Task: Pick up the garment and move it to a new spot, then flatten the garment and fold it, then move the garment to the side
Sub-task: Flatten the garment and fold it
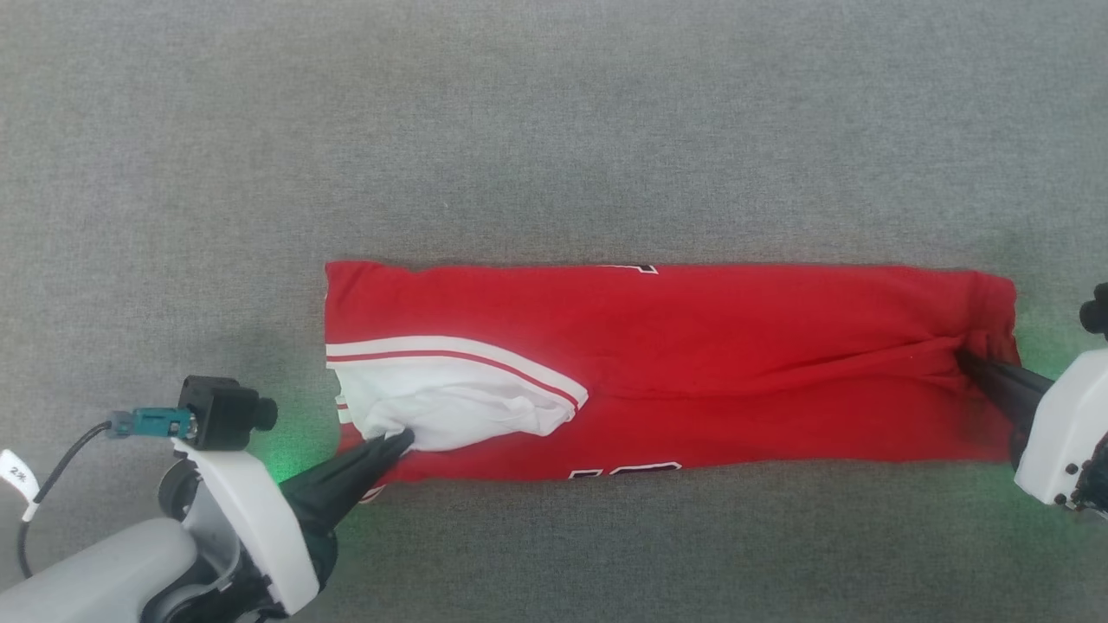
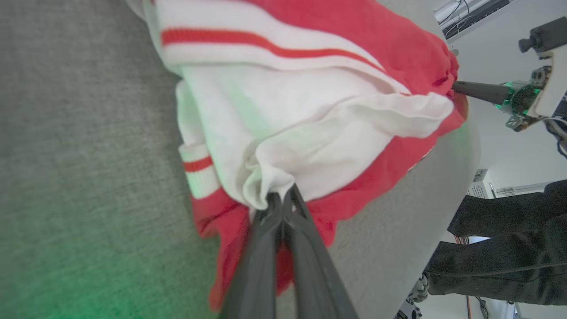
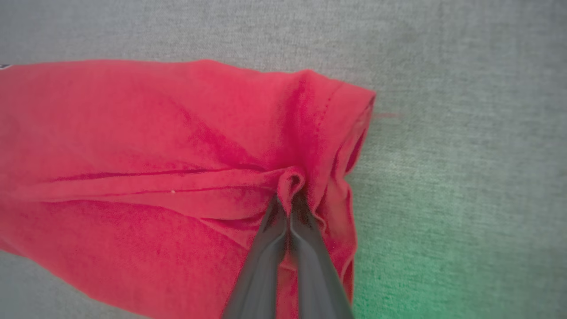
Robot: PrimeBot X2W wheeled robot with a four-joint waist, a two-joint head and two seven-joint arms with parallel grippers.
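Shorts (image 1: pixel 692 363): lying as a long red band across the lower middle of the head view, flat on the grey desk (image 1: pixel 554 130), one end left of centre, the other nearly reaching the right edge.
White panel (image 1: pixel 450 398): bunching up at the band's left end, with red-and-white striped trim running along above it.
Numerals (image 1: pixel 625 472): peeking out, black with a white outline, along the band's lower edge at centre frame.
Left claw (image 1: pixel 400 443): coming in from the lower left, fingers pressing tight together and pinching a fold of the white panel at its lower left corner.
Right claw (image 1: pixel 968 359): reaching in from the right edge, fingers squeezing together on a gathered pucker of red cloth just inside the hemmed end, creases running leftward from the grip.
Green glow (image 1: pixel 286 463): falling on the desk beside each claw.
Person (image 2: pixel 500 248): showing as dark trousers at the lower right of the left wrist view, beyond the desk's edge.
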